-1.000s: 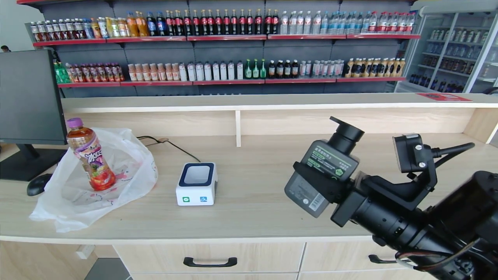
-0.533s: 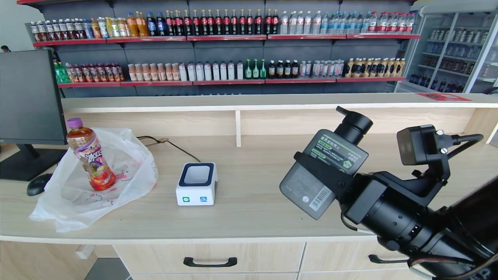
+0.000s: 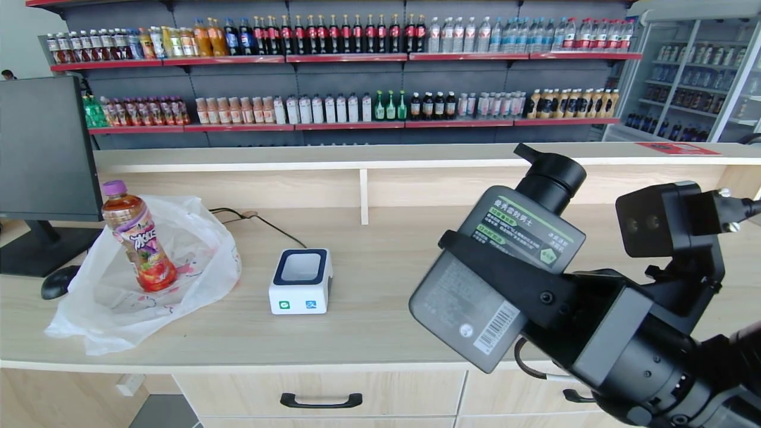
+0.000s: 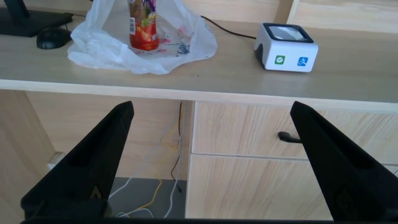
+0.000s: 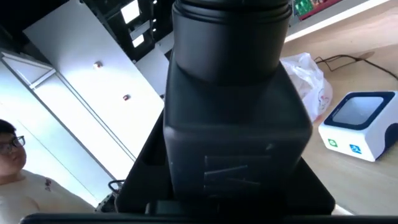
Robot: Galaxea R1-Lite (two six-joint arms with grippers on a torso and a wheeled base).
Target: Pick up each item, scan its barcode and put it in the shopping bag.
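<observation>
My right gripper (image 3: 505, 270) is shut on a dark grey pump bottle (image 3: 475, 297), held tilted in the air above the counter's front right, barcode label facing the head camera. In the right wrist view the same pump bottle (image 5: 233, 124) stands close between the jaws. The white scanner (image 3: 300, 280) with a dark window sits mid-counter, also seen as scanner (image 4: 286, 46) and scanner (image 5: 364, 124). A clear shopping bag (image 3: 107, 297) lies at the left with a red tea bottle (image 3: 138, 238) standing in it. My left gripper (image 4: 211, 162) hangs open below the counter's front edge.
A monitor (image 3: 47, 148) and a mouse (image 3: 58, 282) stand at the far left of the counter (image 3: 380, 333). A cable (image 3: 255, 221) runs behind the scanner. Drawers with black handles (image 3: 321, 401) front the counter. Drink shelves (image 3: 345, 57) line the back wall.
My right arm has lifted the pump bottle up and nearer the head camera, shifting it slightly left. The bag, tea bottle and scanner have stayed put.
</observation>
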